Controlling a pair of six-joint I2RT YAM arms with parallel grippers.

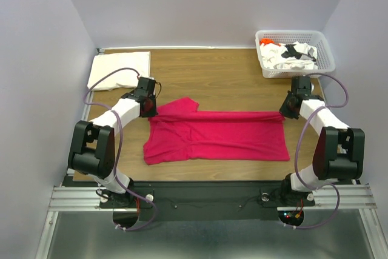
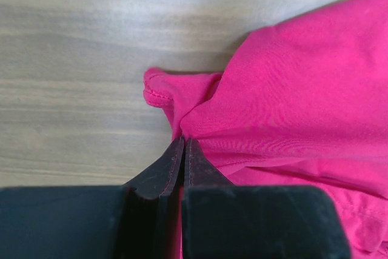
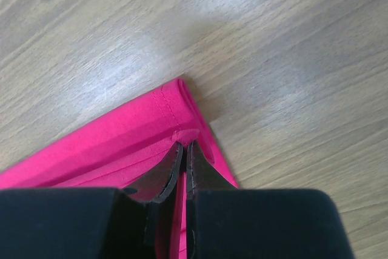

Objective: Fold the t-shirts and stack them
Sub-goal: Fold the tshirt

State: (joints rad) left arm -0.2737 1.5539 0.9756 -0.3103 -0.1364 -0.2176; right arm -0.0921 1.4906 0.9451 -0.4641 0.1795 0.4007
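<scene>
Pincers both nipped down to a hairline, each with magenta cloth between the tips. At the left gripper (image 2: 184,142): a bunched fold beside a stitched hem, at the sleeve end of the magenta-red t-shirt (image 1: 224,134). At the right gripper (image 3: 183,145): the doubled hem corner at the opposite end.

From above, holding the far long edge at its two ends, that edge lying as a soft roll. Spread crosswise on the wooden table (image 1: 230,71) between the two arms, mostly flat, creased near the left end, one sleeve poking toward the far side.

Judged mid-fold: a lengthwise fold, with the far edge to go over the body toward the near edge. Next move, probably: let go at both ends, stay by the far edge, and close both grippers again there. Uneven pace likely to skew the fold.

Farther off, far left corner: a cream-white t-shirt (image 1: 119,70), folded, apparently the start of the stack. Far right corner: a white lattice basket (image 1: 327,53) with crumpled t-shirts (image 1: 291,54) waiting inside.
</scene>
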